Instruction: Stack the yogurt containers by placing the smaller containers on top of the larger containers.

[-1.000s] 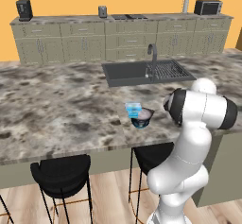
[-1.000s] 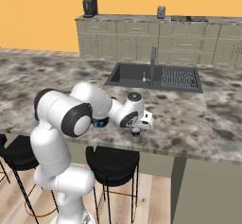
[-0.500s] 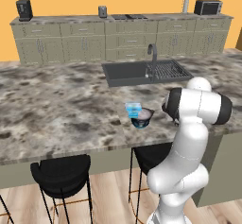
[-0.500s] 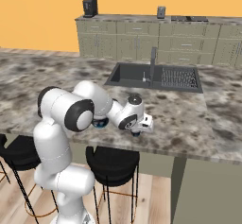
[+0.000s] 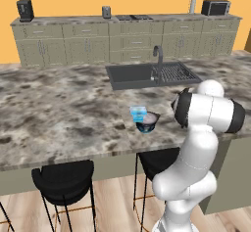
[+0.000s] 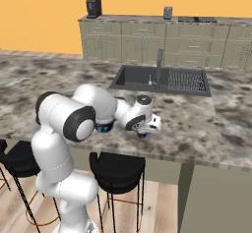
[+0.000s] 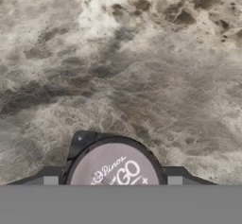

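A small dark yogurt pot with a whitish printed lid (image 7: 113, 168) is held just above the granite counter, seen from above in the hand view. My gripper (image 7: 112, 180) is down over it, one dark fingertip (image 7: 49, 180) against each side, shut on it. From the right base view the gripper (image 6: 142, 133) hangs low at the counter's front, right of the navy tub (image 6: 103, 128), which my arm mostly hides. The left base view shows the tub (image 5: 148, 123) with the light blue pot (image 5: 138, 112) at its back left rim; whether that pot rests on the tub I cannot tell.
A dark sink (image 5: 142, 74) with a tap (image 5: 158, 55) lies behind the tub. The counter's front edge (image 6: 162, 157) runs just below the gripper. Black stools (image 5: 63, 177) stand under the counter. Cabinets (image 6: 147, 40) line the far wall.
The fingers have drawn in from wide open onto the sides of the dark pot. The arm's elbow has shifted slightly; the tub and blue pot have not moved.
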